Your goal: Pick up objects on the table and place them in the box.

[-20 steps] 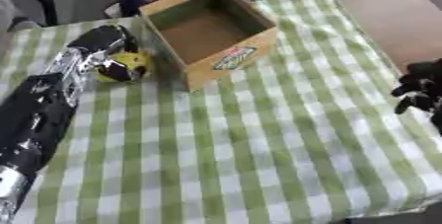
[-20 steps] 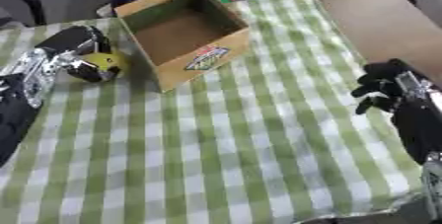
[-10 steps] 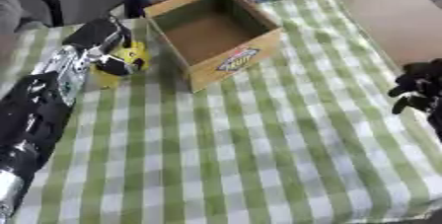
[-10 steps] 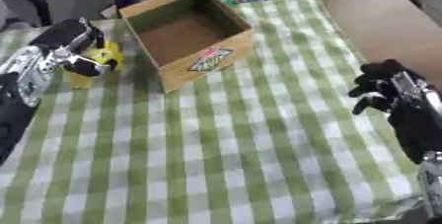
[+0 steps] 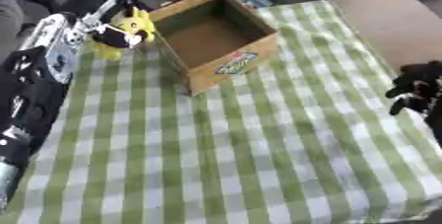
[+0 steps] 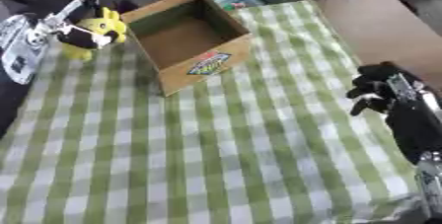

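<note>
Left hand (image 5: 110, 34) at the upper left of the frame, fingers curled round a yellow toy (image 5: 131, 26) with dark markings. Toy held just beside the left wall of the cardboard box (image 5: 216, 40); it was clear of the cloth. Held at about rim height, presumably so it could pass over the wall rather than bump it.

Box sat open-topped toward the upper middle, turned corner-on, a coloured sticker (image 5: 238, 63) on its near face. Its inside looked bare, brown floor showing. Judged the task to be at the carry stage: toy grasped, not yet over the opening.

Right hand (image 6: 376, 93) at the right edge of the frame, fingers curled inward, holding nothing; it hung idle, well apart from the box, likely kept out of the left arm's path.

Tabletop (image 5: 259, 144) covered with a green and white checked cloth; a plain brown surface (image 5: 388, 25) showed at the upper right. No other loose objects seen on the cloth.

Risk as judged: toy catching the near rim if lowered too early.
</note>
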You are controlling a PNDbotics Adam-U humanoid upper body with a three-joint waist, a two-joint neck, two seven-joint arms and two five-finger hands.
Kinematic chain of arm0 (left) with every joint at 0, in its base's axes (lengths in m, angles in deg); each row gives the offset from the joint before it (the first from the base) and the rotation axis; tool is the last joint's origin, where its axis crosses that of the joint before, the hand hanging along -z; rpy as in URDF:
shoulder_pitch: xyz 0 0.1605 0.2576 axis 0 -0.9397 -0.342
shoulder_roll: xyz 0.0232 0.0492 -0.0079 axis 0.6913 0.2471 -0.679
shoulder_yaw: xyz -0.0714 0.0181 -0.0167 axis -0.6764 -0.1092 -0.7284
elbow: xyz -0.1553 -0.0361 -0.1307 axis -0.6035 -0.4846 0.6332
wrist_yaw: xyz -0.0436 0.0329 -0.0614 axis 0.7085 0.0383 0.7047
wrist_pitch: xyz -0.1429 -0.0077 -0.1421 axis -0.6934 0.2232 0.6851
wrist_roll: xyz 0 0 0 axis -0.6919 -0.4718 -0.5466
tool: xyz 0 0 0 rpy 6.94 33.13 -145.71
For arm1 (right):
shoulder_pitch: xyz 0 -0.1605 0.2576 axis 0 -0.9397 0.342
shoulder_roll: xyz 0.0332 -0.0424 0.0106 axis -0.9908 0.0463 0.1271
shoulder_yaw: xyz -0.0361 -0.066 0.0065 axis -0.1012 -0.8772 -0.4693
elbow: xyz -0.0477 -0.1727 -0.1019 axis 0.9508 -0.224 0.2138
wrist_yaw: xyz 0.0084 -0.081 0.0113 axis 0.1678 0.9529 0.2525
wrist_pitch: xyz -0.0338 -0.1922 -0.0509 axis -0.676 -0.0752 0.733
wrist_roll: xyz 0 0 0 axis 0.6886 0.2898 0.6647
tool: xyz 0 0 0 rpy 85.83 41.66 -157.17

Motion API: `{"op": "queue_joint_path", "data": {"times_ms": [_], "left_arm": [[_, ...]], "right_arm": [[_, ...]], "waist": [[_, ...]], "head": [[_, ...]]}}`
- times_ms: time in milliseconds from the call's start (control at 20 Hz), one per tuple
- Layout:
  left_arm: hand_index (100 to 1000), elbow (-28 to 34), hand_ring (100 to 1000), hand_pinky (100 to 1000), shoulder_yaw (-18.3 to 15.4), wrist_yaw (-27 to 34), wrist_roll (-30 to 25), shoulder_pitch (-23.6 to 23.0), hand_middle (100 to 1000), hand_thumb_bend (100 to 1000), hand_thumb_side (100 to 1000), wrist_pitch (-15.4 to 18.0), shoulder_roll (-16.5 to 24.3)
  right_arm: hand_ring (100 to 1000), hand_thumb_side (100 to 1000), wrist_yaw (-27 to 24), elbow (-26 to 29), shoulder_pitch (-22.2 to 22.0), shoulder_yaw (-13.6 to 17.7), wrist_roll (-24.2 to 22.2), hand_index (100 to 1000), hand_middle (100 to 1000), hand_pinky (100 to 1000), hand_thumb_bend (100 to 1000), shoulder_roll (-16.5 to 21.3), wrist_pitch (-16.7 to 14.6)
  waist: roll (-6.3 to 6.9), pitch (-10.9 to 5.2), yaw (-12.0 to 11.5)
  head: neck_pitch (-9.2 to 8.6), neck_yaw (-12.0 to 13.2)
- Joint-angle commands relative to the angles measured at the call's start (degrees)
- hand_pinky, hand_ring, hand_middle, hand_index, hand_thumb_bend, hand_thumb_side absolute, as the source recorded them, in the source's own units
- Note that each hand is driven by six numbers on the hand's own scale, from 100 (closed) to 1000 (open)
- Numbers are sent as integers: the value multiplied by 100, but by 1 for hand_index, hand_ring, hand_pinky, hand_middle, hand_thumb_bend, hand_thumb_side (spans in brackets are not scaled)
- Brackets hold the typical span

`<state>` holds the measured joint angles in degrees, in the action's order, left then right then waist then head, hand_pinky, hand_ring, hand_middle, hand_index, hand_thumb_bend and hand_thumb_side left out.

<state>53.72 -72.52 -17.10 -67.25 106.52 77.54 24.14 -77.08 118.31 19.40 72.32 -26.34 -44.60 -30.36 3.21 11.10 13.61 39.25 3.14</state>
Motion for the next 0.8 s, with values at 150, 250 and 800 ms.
{"op": "queue_joint_path", "data": {"times_ms": [150, 250, 800], "left_arm": [[325, -52, 239, 317, 4, -266, 531, 207, 117, 414, 159, -105, -120], [324, -145, 240, 321, -2, -373, 776, 219, 117, 421, 150, -134, -224], [320, -338, 261, 345, 65, -913, 1627, 248, 129, 473, 125, -88, -554]], "right_arm": [[566, 674, -54, 73, 124, 0, -60, 697, 563, 399, 100, 102, -9], [567, 677, -58, 71, 149, -13, -75, 697, 563, 399, 100, 91, 0], [568, 688, -100, 63, 319, -95, -162, 698, 563, 401, 100, 24, 67]], "waist": [[-27, -82, 135], [-11, -70, 213], [93, -22, 601]], "head": [[-65, 89], [-92, 123], [-264, 278]]}}
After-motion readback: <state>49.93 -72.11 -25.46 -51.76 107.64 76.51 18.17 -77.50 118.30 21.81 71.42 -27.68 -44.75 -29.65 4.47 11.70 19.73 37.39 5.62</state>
